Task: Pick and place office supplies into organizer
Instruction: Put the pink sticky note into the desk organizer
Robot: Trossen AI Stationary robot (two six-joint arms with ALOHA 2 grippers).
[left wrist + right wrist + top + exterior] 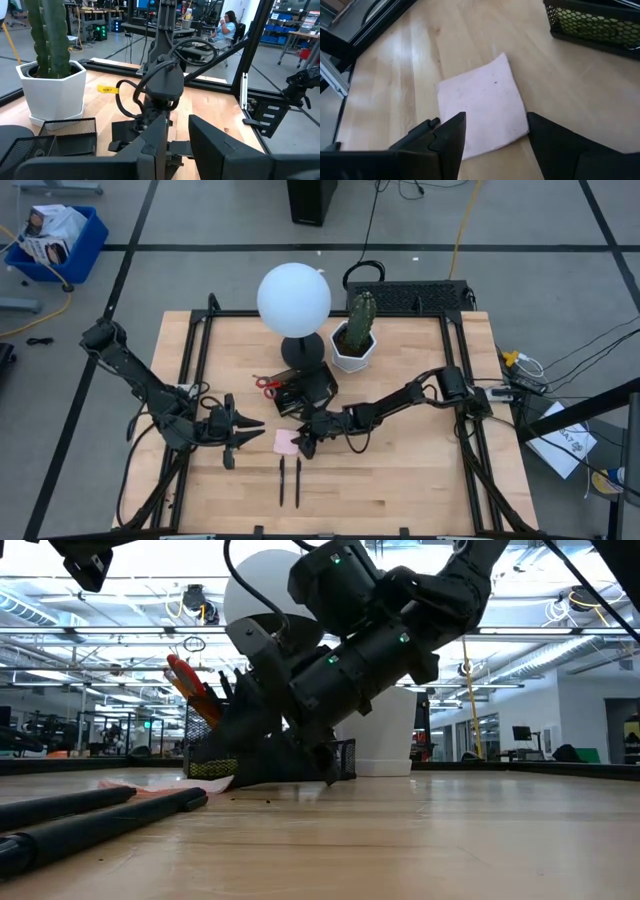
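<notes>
Pens (290, 480) lie parallel, pointing toward the organizer (303, 392).

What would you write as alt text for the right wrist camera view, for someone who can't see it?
The right gripper, fingers open, hovers just above a pink square sticky-note pad lying flat on the wooden table. The corner of the black mesh organizer shows at the picture's edge, apart from the pad.
</notes>
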